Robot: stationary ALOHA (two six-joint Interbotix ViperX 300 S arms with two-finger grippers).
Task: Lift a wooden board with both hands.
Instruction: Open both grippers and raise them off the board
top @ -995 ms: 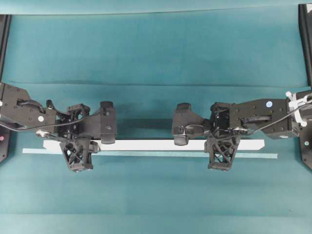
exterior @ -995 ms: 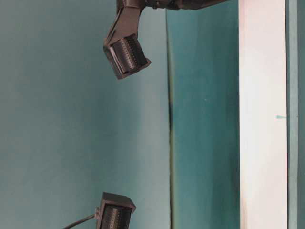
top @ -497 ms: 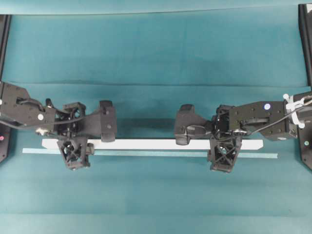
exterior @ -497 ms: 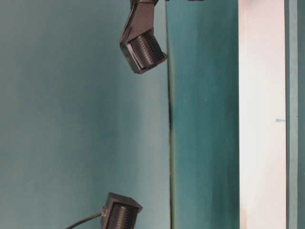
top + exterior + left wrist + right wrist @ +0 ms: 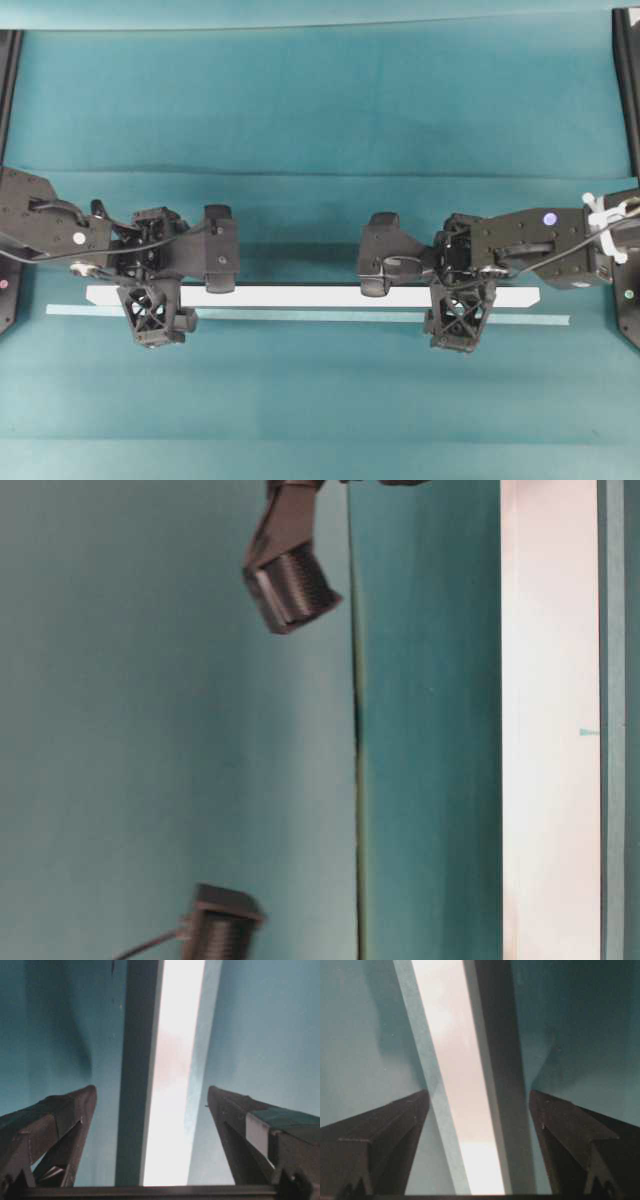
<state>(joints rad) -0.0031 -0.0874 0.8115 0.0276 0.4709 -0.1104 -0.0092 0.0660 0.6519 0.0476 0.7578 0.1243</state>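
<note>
**A:** How do you reckon the wooden board point(image 5: 310, 296) will handle?

**B:** Stiff and light, I'd judge. It's a long, thin, flat plank, lying flat on the teal bench point(image 5: 320, 100) and running across most of the overhead view, with a thinner pale stripe point(image 5: 330, 317) just beside its near edge. Painted smooth, so probably a bit slippery. Being long, it could tip if one end rises first.

**A:** Where to take hold?

**B:** Across its narrow width, one grip toward each end, so the weight is shared evenly. That's roughly where the arms are placed.

**A:** And the claws?

**B:** Both released. The left claw point(image 5: 150, 1095) has its fingers point(image 5: 55, 1125) spread wide, the board running between them without touching either. The right claw point(image 5: 477, 1097) is the same: fingers apart, board between them, nothing grasped.

**A:** Their pose?

**B:** From overhead, the left claw point(image 5: 152, 300) reaches in from the left, the right claw point(image 5: 458, 300) from the right, each straddling the board with its wrist angled downward. How high they sit above it I can't tell.
</note>
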